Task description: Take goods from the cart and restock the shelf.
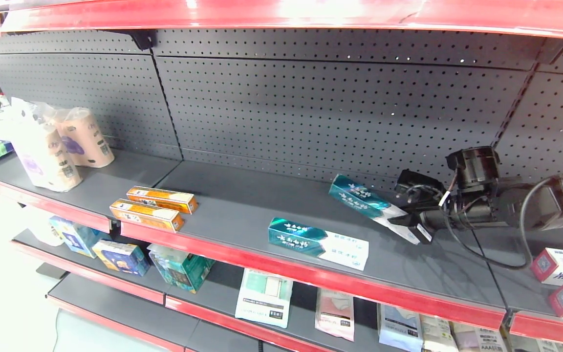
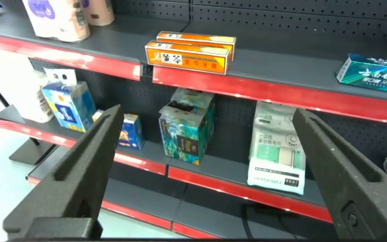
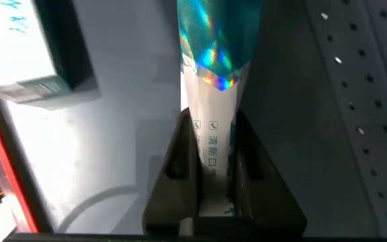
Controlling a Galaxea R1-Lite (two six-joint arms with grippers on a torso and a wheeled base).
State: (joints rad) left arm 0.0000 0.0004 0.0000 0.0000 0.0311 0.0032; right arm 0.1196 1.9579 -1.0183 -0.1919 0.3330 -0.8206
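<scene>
Head view: a teal and white toothpaste box [image 1: 359, 196] is pinched at its white end by the right gripper [image 1: 411, 226] and is held tilted over the back part of the shelf [image 1: 242, 195], close to the perforated back panel [image 1: 311, 107]. Whether the box touches the shelf cannot be told. In the right wrist view the box [image 3: 217, 81] is seen clamped between the two fingers of the right gripper [image 3: 215, 168]. A matching box [image 1: 318, 243] is laid flat near the front edge of the shelf, and two orange boxes [image 1: 154, 208] are set near the front edge further toward the left end. The left gripper [image 2: 207, 114] is spread wide with nothing in it and is faced toward the lower shelves [image 2: 200, 171]. Restocking is judged to be partly done: the held box has yet to be released, and much bare shelf is left to be filled.
</scene>
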